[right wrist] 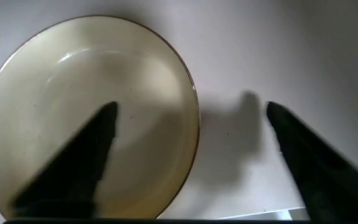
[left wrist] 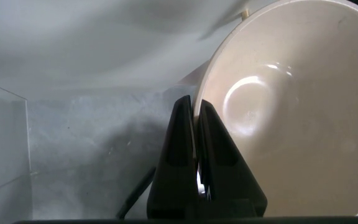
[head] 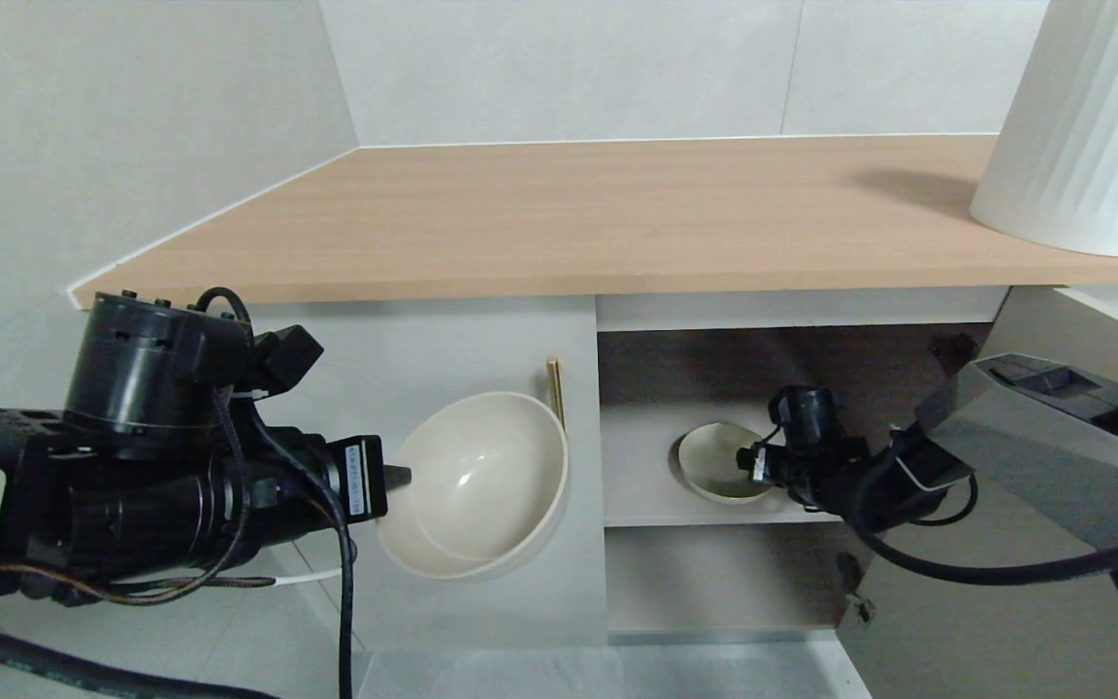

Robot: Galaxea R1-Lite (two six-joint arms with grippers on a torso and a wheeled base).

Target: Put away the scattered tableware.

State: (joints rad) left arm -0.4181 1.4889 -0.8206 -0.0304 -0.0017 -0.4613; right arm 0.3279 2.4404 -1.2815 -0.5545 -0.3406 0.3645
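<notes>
Nearest, the left claw (head: 394, 478) is clenched on the rim of a cream bowl (head: 481, 481), its two dark fingers (left wrist: 182, 134) pressed together with the thin rim between them. The bowl hangs in the air, tipped so that its glossy inside faces up and outward. It is held in front of a closed grey cabinet door (head: 481, 340), just below that door's slim gold handle (head: 553, 388). Farther in, on the right, the cabinet stands open, its door (head: 1054, 437) swung out to the side. The right claw (head: 748, 464) is inside this compartment with its fingers spread apart and nothing held. They straddle the rim of a small pale-yellow plate (head: 714, 466), one finger (right wrist: 82, 155) above the plate's hollow and the other above the bare shelf (head: 637, 466) beside it. Whether either finger touches the plate cannot be told. The plate lies flat on this pale shelf. Above the cabinet runs the wooden desk (head: 617, 214), and a white ribbed vase (head: 1093, 126) stands at its far right, close to the front edge.
</notes>
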